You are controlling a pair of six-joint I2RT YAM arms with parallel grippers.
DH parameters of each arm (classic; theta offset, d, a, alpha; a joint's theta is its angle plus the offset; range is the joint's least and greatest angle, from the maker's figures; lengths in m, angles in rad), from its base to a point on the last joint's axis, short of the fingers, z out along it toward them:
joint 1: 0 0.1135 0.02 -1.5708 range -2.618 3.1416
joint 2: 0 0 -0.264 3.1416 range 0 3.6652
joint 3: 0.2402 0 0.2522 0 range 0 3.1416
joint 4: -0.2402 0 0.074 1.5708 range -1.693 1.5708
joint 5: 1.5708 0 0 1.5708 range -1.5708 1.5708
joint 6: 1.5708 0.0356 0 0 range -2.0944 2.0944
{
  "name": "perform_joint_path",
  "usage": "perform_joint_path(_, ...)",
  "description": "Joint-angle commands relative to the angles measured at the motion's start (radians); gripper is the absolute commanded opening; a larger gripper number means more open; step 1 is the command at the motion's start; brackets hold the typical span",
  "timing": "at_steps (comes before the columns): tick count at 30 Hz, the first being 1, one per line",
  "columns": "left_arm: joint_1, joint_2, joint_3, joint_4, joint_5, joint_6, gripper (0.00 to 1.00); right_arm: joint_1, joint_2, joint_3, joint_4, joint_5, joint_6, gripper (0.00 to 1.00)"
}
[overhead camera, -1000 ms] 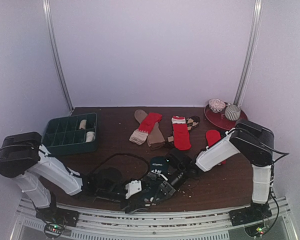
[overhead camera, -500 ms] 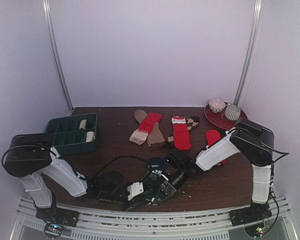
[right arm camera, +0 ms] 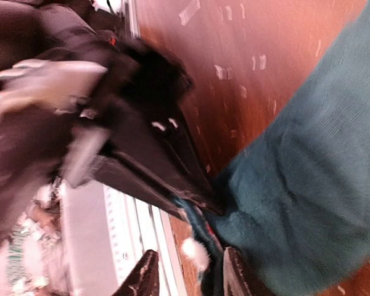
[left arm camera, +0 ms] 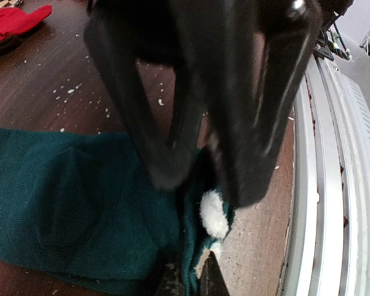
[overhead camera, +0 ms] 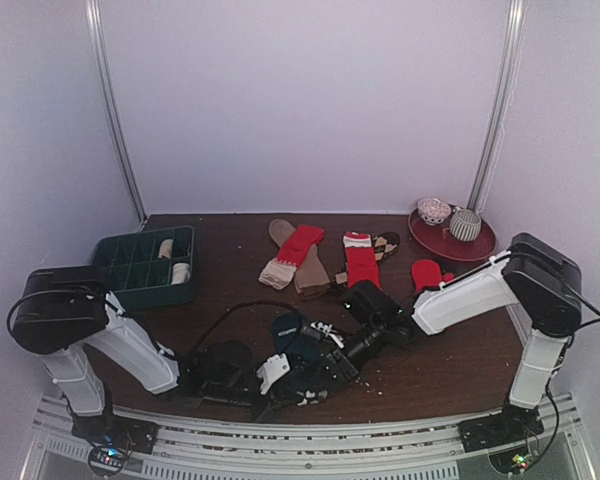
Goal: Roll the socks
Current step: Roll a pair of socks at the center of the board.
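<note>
Teal knit lies flat by the near edge of the desk [overhead camera: 215,285], about midway along it: this teal sock [left arm camera: 68,197] is the one we are working, not yet rolled. Our left pincer [left arm camera: 191,280] is clenched on the hem at the sock's near end, just beside a white tuft [left arm camera: 214,213]. Our right pincer [left arm camera: 206,185] stands over the same hem with its jaws parted, grasping nothing that we can see. We judge the hold to be thin, only a fold of soft fabric, so a pull could slip the hem free and the roll would not start. Both pincers crowd one spot and could knock together. With the metal rail [left arm camera: 333,185] so close, a drag toward us might carry the sock off the desk.
</note>
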Motion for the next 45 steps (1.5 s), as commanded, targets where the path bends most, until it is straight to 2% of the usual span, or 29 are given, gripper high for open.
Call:
perform_joint_path(1, 0.013, 0.039, -0.039, -0.168, 0.084, -0.196, 0.0, -0.005, -0.195, -0.142, 0.195, 0.219, -0.023, 0.38)
perform_joint_path(4, 0.024, 0.056, -0.038, -0.183, 0.174, -0.256, 0.0, 0.009, -0.306, -0.262, 0.314, 0.319, -0.12, 0.38)
perform_joint_path(5, 0.026, 0.065, -0.035, -0.192, 0.197, -0.269, 0.0, 0.032, -0.336, -0.294, 0.331, 0.36, -0.208, 0.38)
perform_joint_path(10, 0.036, 0.091, -0.026, -0.255, 0.248, -0.289, 0.0, 0.188, -0.406, -0.357, 0.297, 0.629, -0.554, 0.42)
perform_joint_path(12, 0.044, 0.094, -0.029, -0.277, 0.258, -0.294, 0.0, 0.234, -0.401, -0.349, 0.29, 0.721, -0.627, 0.42)
perform_joint_path(17, 0.061, 0.107, -0.028, -0.329, 0.269, -0.286, 0.0, 0.278, -0.355, -0.329, 0.268, 0.773, -0.721, 0.44)
perform_joint_path(20, 0.066, 0.117, -0.028, -0.34, 0.271, -0.28, 0.0, 0.308, -0.32, -0.298, 0.213, 0.787, -0.728, 0.44)
perform_joint_path(26, 0.078, 0.131, -0.029, -0.348, 0.277, -0.274, 0.0, 0.358, -0.252, -0.285, 0.221, 0.793, -0.689, 0.42)
perform_joint_path(29, 0.081, 0.136, -0.031, -0.35, 0.279, -0.271, 0.0, 0.387, -0.257, -0.285, 0.235, 0.855, -0.655, 0.42)
perform_joint_path(33, 0.085, 0.152, -0.028, -0.351, 0.282, -0.267, 0.0, 0.392, -0.287, -0.299, 0.25, 0.866, -0.642, 0.44)
perform_joint_path(38, 0.085, 0.161, -0.018, -0.35, 0.293, -0.262, 0.0, 0.392, -0.222, -0.275, 0.243, 0.88, -0.63, 0.44)
perform_joint_path(45, 0.086, 0.153, -0.014, -0.35, 0.296, -0.249, 0.0, 0.379, -0.118, -0.246, 0.226, 0.845, -0.555, 0.29)
